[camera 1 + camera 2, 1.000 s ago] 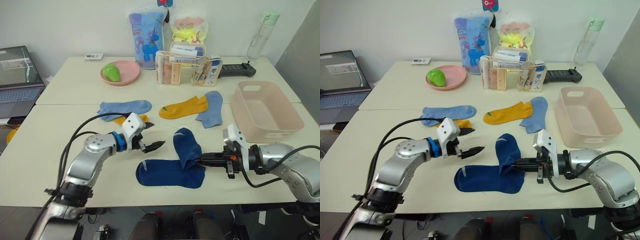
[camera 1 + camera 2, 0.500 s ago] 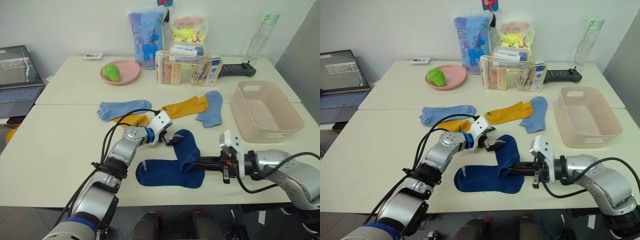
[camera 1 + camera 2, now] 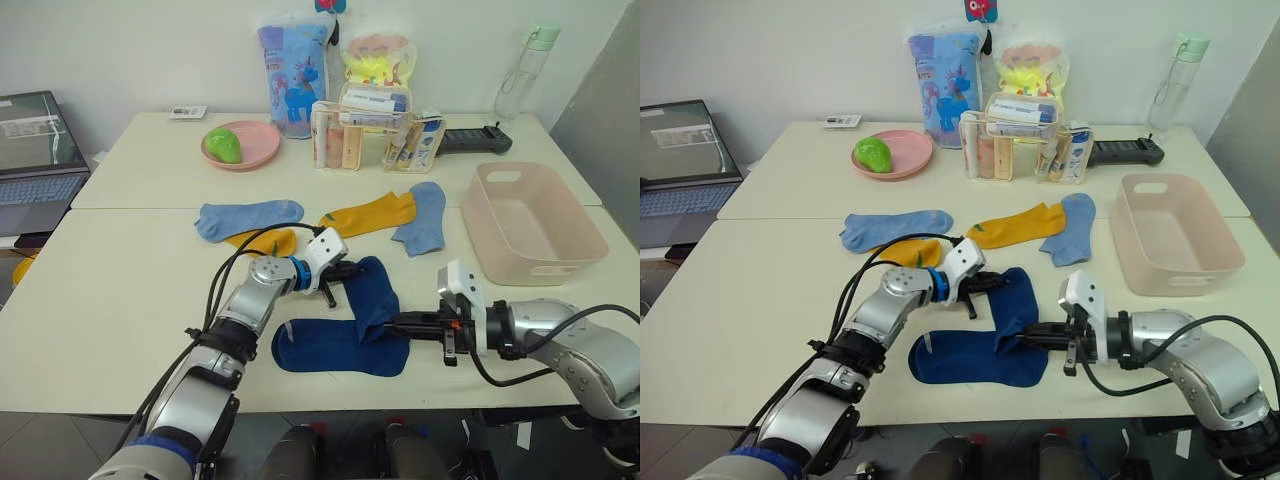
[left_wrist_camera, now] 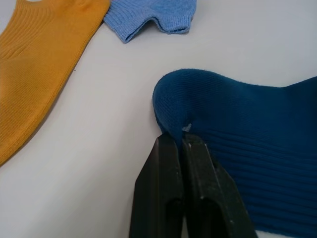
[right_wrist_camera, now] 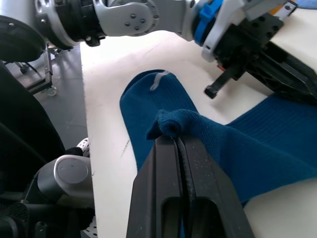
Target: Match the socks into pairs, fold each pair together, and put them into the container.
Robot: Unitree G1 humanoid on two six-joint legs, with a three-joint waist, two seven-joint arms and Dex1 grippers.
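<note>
Two navy socks lie crossed at the table's front: a lower one [image 3: 325, 348] lies flat and an upper one [image 3: 373, 292] is draped over it. My left gripper [image 3: 345, 272] is shut on the upper sock's far edge [image 4: 208, 109]. My right gripper [image 3: 393, 324] is shut on a bunched fold of navy sock [image 5: 173, 124] at the near end. Further back lie a mustard sock [image 3: 368, 213], a second mustard sock [image 3: 262, 241] partly under a light blue sock [image 3: 248, 215], and another light blue sock [image 3: 423, 216]. The pale pink container [image 3: 590, 243] stands at the right with nothing in it.
A pink plate [image 3: 262, 150] with a green object, a clear organizer box [image 3: 375, 135], two printed bags [image 3: 293, 65], a bottle [image 3: 521, 70] and a black device [image 3: 475, 140] line the back. A laptop [image 3: 35, 150] sits far left.
My left arm swung right to the upper navy sock and its fingers closed on the sock's edge. The right gripper kept its grip and barely moved.
</note>
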